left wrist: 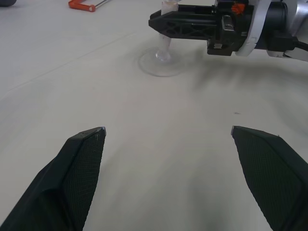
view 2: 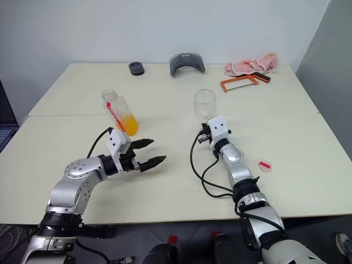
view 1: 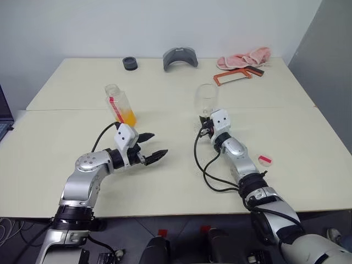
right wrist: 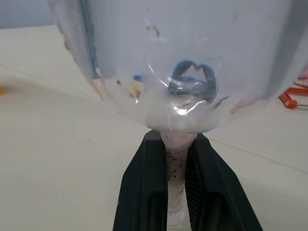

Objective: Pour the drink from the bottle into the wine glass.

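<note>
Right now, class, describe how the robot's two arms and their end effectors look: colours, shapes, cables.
Both arms are silver-grey metal with rounded joint housings and black rings. Black cables loop loosely alongside them. Each wrist carries a white boxy block. The left end effector has two black, tapered, pointed fingers with a finely textured face; the right end effector has black fingers too, with an orange spot at its base.

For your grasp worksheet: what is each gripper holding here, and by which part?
The right gripper is shut on the wine glass, by its stem just under the bowl. The left gripper is open and holds nothing.
</note>
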Robot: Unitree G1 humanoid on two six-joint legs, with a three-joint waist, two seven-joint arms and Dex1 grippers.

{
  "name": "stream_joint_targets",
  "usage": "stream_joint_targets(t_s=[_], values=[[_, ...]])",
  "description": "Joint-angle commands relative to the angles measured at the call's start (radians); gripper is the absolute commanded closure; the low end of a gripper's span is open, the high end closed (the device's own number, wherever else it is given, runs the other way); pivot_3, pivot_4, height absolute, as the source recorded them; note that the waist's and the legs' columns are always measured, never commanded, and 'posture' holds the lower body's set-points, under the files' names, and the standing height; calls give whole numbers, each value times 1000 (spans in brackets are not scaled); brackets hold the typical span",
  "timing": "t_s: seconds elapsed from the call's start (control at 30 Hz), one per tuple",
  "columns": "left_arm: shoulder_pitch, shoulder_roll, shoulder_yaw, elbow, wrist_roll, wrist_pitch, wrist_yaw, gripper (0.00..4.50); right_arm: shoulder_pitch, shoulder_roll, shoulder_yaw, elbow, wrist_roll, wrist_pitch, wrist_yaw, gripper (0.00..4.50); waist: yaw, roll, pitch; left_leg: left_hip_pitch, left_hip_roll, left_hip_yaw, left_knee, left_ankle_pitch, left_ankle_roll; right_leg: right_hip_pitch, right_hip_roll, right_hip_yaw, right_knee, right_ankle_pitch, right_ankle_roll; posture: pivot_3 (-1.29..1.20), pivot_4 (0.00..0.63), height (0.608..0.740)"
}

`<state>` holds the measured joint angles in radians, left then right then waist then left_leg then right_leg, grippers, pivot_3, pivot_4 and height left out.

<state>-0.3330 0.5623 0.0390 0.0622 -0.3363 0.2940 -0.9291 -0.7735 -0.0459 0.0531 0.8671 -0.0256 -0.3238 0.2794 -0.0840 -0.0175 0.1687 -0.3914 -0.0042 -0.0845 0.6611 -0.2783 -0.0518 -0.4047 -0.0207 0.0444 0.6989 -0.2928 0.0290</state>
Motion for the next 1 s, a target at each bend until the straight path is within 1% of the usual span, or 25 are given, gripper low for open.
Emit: stream_joint_targets(t_s=[0.03,0.17,0.3,0.5,0.73,0.8,0.87,1.0], values=[[0,27,37,-38,-13,-5,3,0,-40,32,10,45,15,-4,66,4311,-3,0,0,0,0,0,0,0,0,0,0,0,0,0,0,0,150,740],[14,54,58,-58,-20,2,6,0,-115,77,0,88,60,15,170,4311,-10,0,0,1,0,1,-1,0,0,-1,1,1,0,0,0,0,150,740],[25,77,89,-78,-26,7,14,0,-168,98,7,147,56,28,238,4311,-10,1,1,1,1,-1,-2,0,0,-1,1,0,0,0,-1,0,150,740],[49,105,125,-125,-44,29,29,0,-178,103,26,213,25,27,283,4311,0,1,1,1,0,-1,-1,0,0,0,-2,0,0,0,-1,0,150,740],[65,131,143,-182,-74,68,22,0,-191,96,9,243,22,27,270,4311,-1,1,1,1,0,-1,-1,0,0,0,0,0,0,0,0,0,150,740],[64,135,142,-191,-77,73,24,0,-193,95,6,244,24,27,272,3582,-1,1,1,1,0,-1,-1,0,0,0,0,0,0,0,-1,0,150,740],[60,138,140,-195,-79,74,24,0,-195,96,3,244,27,29,275,3049,-1,1,1,1,0,-1,-1,0,0,0,0,0,0,0,0,0,150,740],[39,130,135,-199,-80,74,32,0,-190,99,3,236,30,26,282,1616,-1,1,1,1,0,-1,-1,0,0,0,0,0,0,0,-1,0,150,740]])
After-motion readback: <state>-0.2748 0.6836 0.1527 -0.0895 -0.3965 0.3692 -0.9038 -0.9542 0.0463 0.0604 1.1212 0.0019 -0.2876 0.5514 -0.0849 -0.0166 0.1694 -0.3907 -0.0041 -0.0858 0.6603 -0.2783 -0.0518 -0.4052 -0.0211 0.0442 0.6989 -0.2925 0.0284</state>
